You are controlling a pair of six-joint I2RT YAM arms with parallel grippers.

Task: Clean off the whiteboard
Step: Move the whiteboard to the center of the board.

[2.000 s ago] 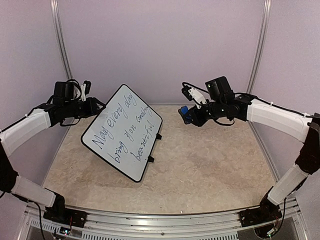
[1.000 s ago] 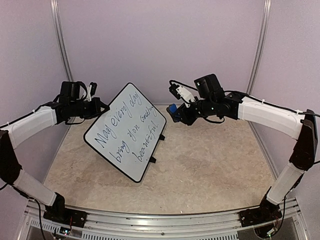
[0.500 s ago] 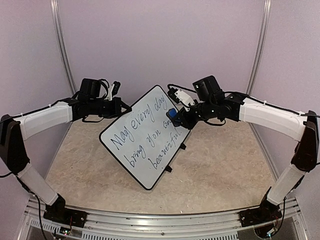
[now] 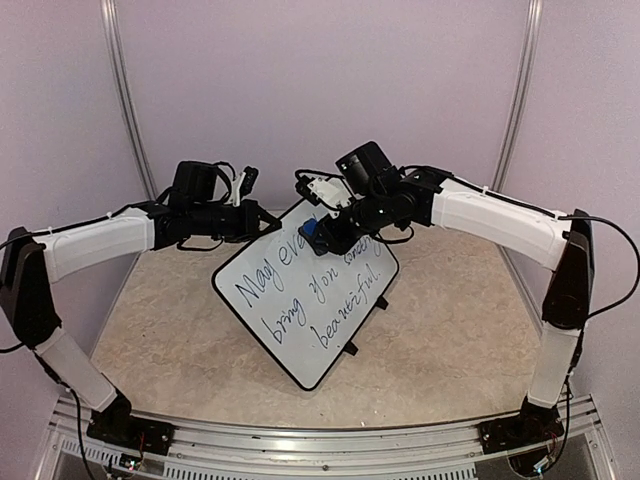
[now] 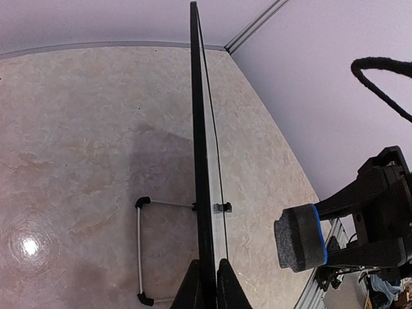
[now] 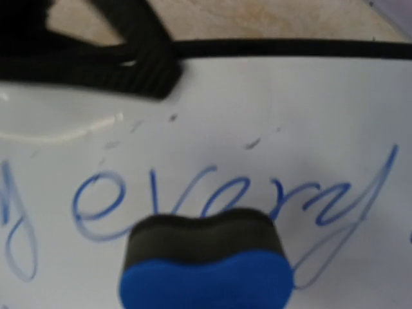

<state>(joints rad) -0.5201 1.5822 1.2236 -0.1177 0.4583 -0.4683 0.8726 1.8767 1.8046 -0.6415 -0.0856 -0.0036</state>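
Note:
The whiteboard (image 4: 318, 300) is tilted, with blue handwriting on its face. My left gripper (image 4: 262, 222) is shut on its upper left rim; the left wrist view shows the board edge-on (image 5: 196, 129) between my fingertips (image 5: 207, 286). My right gripper (image 4: 322, 232) is shut on a blue eraser (image 4: 314, 236) with a dark felt face, over the word "every" near the board's top. In the right wrist view the eraser (image 6: 206, 264) is close in front of the writing on the board (image 6: 270, 96). In the left wrist view a small gap shows between the eraser (image 5: 300, 236) and the board.
The board's wire stand (image 5: 140, 251) and black clip feet (image 4: 381, 302) hang below it over the beige tabletop (image 4: 460, 330). Purple walls enclose the back and sides. An aluminium rail (image 4: 300, 440) runs along the near edge.
My left arm has carried the board to the right, toward the middle. My right arm has swung left with the eraser, from beside the board to over its top line of writing.

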